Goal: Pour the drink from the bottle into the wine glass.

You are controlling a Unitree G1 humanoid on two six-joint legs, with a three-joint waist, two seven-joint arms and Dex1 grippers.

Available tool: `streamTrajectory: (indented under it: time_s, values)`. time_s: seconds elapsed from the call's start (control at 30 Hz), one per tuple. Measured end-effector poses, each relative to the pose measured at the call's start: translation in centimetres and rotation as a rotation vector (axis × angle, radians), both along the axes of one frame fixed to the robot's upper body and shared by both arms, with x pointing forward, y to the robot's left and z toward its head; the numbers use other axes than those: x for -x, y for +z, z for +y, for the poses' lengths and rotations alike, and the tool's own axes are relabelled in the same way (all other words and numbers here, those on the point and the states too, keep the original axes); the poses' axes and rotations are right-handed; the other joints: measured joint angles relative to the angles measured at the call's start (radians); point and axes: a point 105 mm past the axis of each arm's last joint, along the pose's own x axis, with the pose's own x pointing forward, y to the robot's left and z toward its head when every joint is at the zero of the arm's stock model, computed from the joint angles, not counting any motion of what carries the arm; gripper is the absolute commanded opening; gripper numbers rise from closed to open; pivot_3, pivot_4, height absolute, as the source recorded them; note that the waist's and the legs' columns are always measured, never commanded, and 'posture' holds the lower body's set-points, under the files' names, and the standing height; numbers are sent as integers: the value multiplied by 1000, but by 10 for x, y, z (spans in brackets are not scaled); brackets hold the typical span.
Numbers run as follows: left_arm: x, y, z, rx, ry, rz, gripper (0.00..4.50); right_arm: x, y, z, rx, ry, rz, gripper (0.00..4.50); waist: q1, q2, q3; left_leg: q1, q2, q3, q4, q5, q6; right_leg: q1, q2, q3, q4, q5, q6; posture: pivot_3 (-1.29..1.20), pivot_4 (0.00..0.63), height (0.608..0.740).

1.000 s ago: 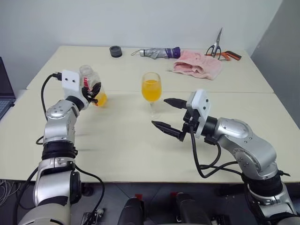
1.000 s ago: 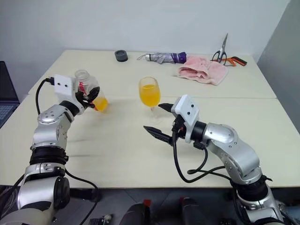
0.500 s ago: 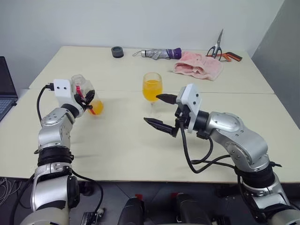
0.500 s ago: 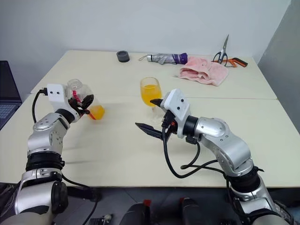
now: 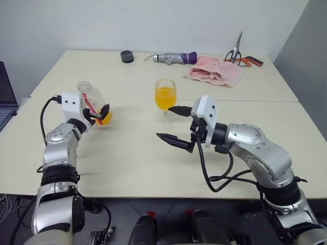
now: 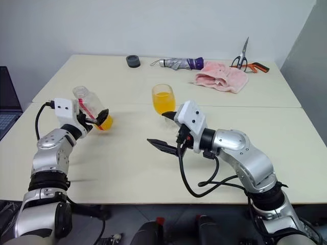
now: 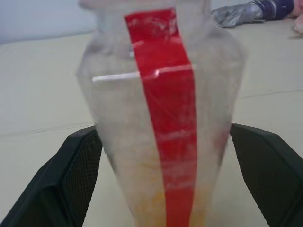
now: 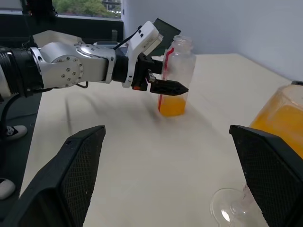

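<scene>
The bottle (image 5: 90,98), clear with a red stripe and no cap, stands on the table at the left with a little orange drink (image 8: 171,106) in its bottom. My left gripper (image 5: 98,113) is open around its lower body, and the left wrist view shows a finger (image 7: 78,175) off each side of the bottle (image 7: 161,118). The wine glass (image 5: 165,96) stands mid-table, its bowl about three quarters full of drink. My right gripper (image 5: 164,122) is open and empty, pointing left just in front of the glass's foot (image 8: 232,208).
Along the far edge of the table (image 5: 127,163) lie a black round lid (image 5: 126,56), a folded umbrella (image 5: 171,57), a pink cloth (image 5: 215,71) and scissors (image 5: 236,51). A laptop (image 5: 4,97) sits at the far left.
My left hand sank with the bottle and its fingers opened, so the bottle now stands free on the table. The right gripper stayed open and hardly moved.
</scene>
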Motion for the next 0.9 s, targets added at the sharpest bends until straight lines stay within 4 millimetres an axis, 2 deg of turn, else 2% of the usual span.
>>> streamTrajectory:
  time_s: [0.1,0.27,0.4,0.47,0.57,0.7,0.9]
  values:
    - [7,0,1,-23,12,-23,4482,1,-9,-6,10,6,4,4500,0,0,0,0,0,0,0,0,0,0,0,0,-1,0,0,0,150,740]
    - [28,-2,8,-14,67,-59,4482,-5,-35,-29,21,-84,2,4500,4,0,0,0,1,1,-1,0,0,0,-1,1,-1,0,0,0,150,740]
    - [51,-11,10,18,143,-50,4482,-14,-60,-57,-33,-267,-7,4500,5,-1,-1,1,2,1,-2,0,0,1,-2,2,-2,0,0,0,150,740]
    - [64,-22,6,17,164,-19,4482,-21,-81,-73,-77,-382,35,4500,5,-1,-1,1,2,2,-2,0,0,1,-2,3,-2,0,0,0,150,740]
    - [77,-30,-3,46,176,-19,4482,-31,-96,-89,-171,-528,88,4500,6,-1,-1,2,2,3,-2,0,0,1,-2,4,-1,0,0,0,150,740]
    - [87,-30,-10,79,195,-36,4482,-38,-100,-99,-234,-618,100,4500,7,-1,0,3,1,4,-2,0,0,1,0,4,-1,0,0,0,150,740]
    - [97,-34,-12,90,215,-30,4482,-52,-90,-106,-260,-658,52,4500,6,-1,0,4,0,6,-2,0,0,1,1,6,-2,0,0,0,150,740]
